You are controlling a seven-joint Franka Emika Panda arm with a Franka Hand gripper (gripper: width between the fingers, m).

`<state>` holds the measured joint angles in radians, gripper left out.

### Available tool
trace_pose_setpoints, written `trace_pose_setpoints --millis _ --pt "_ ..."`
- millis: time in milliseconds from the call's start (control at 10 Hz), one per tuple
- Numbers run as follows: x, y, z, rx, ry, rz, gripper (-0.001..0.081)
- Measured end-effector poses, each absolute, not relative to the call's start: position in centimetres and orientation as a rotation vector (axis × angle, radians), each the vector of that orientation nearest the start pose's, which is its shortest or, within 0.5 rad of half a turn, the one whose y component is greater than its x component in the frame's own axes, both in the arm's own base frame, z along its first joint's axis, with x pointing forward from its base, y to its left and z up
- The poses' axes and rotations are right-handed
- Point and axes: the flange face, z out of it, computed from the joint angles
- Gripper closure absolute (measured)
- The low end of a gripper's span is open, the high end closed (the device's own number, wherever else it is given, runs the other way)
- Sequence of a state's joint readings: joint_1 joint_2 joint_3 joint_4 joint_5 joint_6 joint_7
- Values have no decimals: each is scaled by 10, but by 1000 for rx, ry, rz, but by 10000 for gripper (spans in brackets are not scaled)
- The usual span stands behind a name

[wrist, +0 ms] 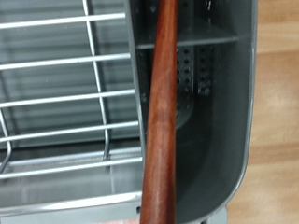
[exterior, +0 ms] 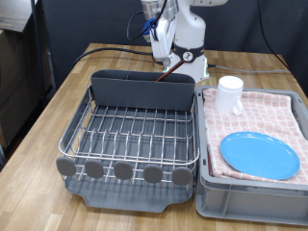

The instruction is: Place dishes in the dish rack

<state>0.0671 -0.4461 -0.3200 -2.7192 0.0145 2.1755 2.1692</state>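
My gripper [exterior: 160,50] hangs over the back of the dish rack [exterior: 72,135], open at the reddish-brown wooden spoon [exterior: 171,69]. The spoon slants down with its lower end in the tall grey utensil compartment [exterior: 144,91]. In the wrist view the spoon handle [wrist: 161,121] runs down into the compartment [wrist: 224,112], above its perforated floor, with the wire rack [wrist: 56,103] beside it; my fingers do not show there. The white handled mug [exterior: 229,93] and the light-blue plate [exterior: 260,154] sit on the pink checked cloth at the exterior view's right.
The grey bin [exterior: 250,197] lined with pink checked cloth [exterior: 274,111] stands against the rack on the exterior view's right. Grey round discs [exterior: 123,171] line the rack's near edge. The wooden table [exterior: 38,125] shows at the left, and black cables [exterior: 115,48] at the back.
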Motion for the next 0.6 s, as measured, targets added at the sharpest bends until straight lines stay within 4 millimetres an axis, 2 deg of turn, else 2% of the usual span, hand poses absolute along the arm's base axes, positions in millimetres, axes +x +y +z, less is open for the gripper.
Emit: trace_pose_setpoints --millis 300,600 --pt "370 -53 370 -1385 2889 116 3" --pt "391 -10 396 -1709 2680 43 3"
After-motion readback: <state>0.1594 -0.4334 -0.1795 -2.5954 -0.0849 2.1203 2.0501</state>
